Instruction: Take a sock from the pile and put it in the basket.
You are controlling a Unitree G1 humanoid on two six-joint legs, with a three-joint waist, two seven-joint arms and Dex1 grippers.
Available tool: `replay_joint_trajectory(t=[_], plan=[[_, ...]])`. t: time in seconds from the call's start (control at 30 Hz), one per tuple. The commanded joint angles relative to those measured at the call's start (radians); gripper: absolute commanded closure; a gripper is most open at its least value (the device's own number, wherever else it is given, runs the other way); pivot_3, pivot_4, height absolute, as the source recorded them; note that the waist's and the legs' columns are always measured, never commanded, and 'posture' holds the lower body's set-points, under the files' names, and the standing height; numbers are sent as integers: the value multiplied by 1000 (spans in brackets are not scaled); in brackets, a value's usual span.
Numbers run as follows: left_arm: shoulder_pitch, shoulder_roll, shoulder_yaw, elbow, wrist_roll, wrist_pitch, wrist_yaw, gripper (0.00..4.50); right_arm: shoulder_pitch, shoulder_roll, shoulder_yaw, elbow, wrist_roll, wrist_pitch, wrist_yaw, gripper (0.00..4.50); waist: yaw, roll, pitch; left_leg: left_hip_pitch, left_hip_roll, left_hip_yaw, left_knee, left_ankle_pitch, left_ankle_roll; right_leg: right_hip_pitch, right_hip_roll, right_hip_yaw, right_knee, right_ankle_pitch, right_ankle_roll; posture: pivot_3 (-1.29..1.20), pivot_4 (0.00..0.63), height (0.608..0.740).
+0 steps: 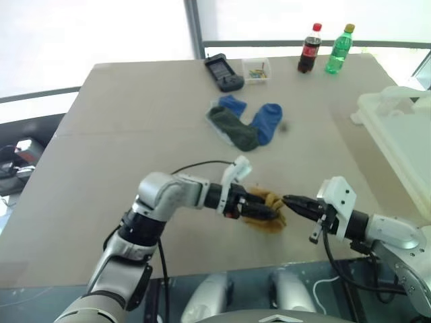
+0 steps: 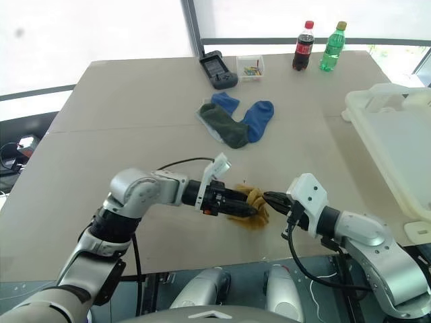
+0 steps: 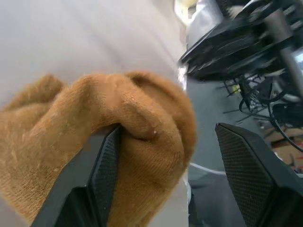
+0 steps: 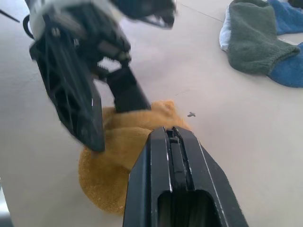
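**Mustard sock between both grippers, table near edge**

Left gripper spread, one finger pressed into mustard sock; right gripper clenched, empty, tip at sock's 3 o'clock; pile at 12; basket at 2.

Daylight pours in from the windows behind the table, blowing them out to near white. The tabletop is evenly lit with soft, faint shadows. In the right wrist view the left gripper is smeared by motion blur; in the left wrist view the background beyond the mustard sock is out of focus
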Motion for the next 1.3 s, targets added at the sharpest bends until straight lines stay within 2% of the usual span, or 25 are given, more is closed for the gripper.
replay_joint_trajectory(t=[0.03,0.27,0.5,0.53,0.57,0.63,0.67,0.77,0.9,1.03,1.13,1.27,1.3], plan=[[-1,6,-64,42,62,-66,-44,1121,-6,-9,-10,-36,2,-6,-12,4500,1,0,0,0,0,0,0,0,0,0,0,0,0,0,0,0,150,740],[29,54,7,-40,42,-171,-142,1121,-99,12,37,-1,8,2,-16,4500,-3,0,0,2,0,0,0,0,0,2,0,0,0,0,0,0,150,740],[112,119,166,-153,28,-308,-147,1121,-203,36,143,65,-25,-9,0,4500,-1,0,0,0,1,0,0,0,0,0,-1,0,0,0,0,0,150,740],[131,146,189,-172,42,-337,-150,882,-216,37,156,79,-31,-16,8,4500,-1,0,0,0,1,0,0,0,0,0,-1,0,0,0,0,0,150,740],[150,172,204,-191,54,-364,-159,882,-227,37,167,91,-37,-21,15,4500,-1,0,1,0,1,0,0,0,0,0,-1,0,0,0,0,0,150,740],[191,206,238,-232,68,-423,-167,157,-244,37,191,116,-53,-30,26,4500,-3,0,1,0,1,0,-1,0,0,-1,-1,1,0,0,0,0,150,740],[224,220,262,-255,99,-494,-160,57,-241,29,214,139,-73,-36,35,4500,-3,0,2,0,1,0,-1,0,0,-1,-1,1,0,0,0,0,150,740],[312,212,353,-296,110,-655,-170,57,-208,-18,268,196,-146,-81,69,4500,0,1,2,0,1,1,-1,0,0,-1,-1,0,-1,0,0,0,150,740],[427,302,400,-301,125,-747,-272,57,-169,-42,272,234,-168,-114,92,4500,0,1,2,-1,1,1,-1,0,0,-1,-2,0,-2,0,0,0,150,740],[483,352,442,-282,118,-815,-344,57,-175,-10,188,208,-69,-72,94,4500,-1,1,3,0,1,0,-1,0,0,0,-1,0,-1,0,0,0,150,740],[489,368,457,-270,105,-820,-364,0,-195,4,106,138,58,9,94,3661,2,1,3,0,1,0,-1,0,0,0,-1,-1,-1,0,0,0,150,740],[511,380,454,-265,129,-856,-389,0,-221,19,55,94,138,88,55,1745,-2,1,4,0,1,0,-1,0,1,0,-1,-1,-1,0,0,0,150,740],[517,383,454,-265,130,-860,-392,0,-227,21,57,98,135,100,41,1083,-3,1,4,0,1,0,-2,0,1,0,-2,0,-1,0,-1,0,150,740]])
